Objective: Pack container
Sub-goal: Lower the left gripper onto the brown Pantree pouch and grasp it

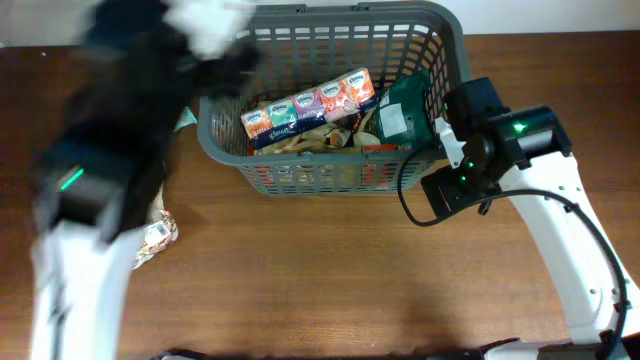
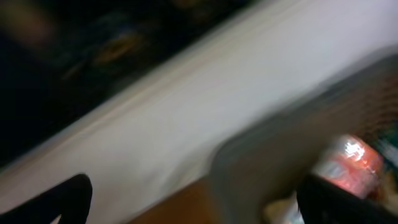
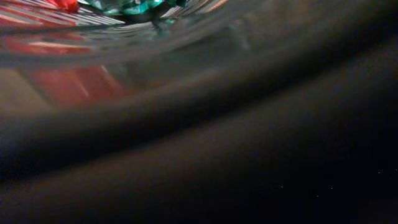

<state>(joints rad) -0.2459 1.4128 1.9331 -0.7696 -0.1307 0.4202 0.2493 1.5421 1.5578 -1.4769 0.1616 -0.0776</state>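
Observation:
The container (image 1: 330, 178) is a large grey lattice basket at the back middle of the table. It holds a row of tissue packets (image 1: 308, 103), a green packet (image 1: 402, 112) and other wrapped goods. My left arm is smeared by motion; its gripper (image 1: 232, 58) is over the basket's left back corner. In the left wrist view that gripper (image 2: 202, 202) is open, its dark fingertips (image 2: 69, 200) far apart with nothing between them, and the basket's corner (image 2: 261, 158) lies below. My right gripper (image 1: 446, 138) sits at the basket's right wall. The right wrist view is dark, filled by the basket rim (image 3: 186, 106), and hides its fingers.
A crinkled snack packet (image 1: 156, 236) lies on the wooden table (image 1: 330, 270) left of the basket, by my left arm. A pale green item (image 1: 186, 119) peeks out at the basket's left side. A white wall edge (image 2: 186, 112) runs behind the table.

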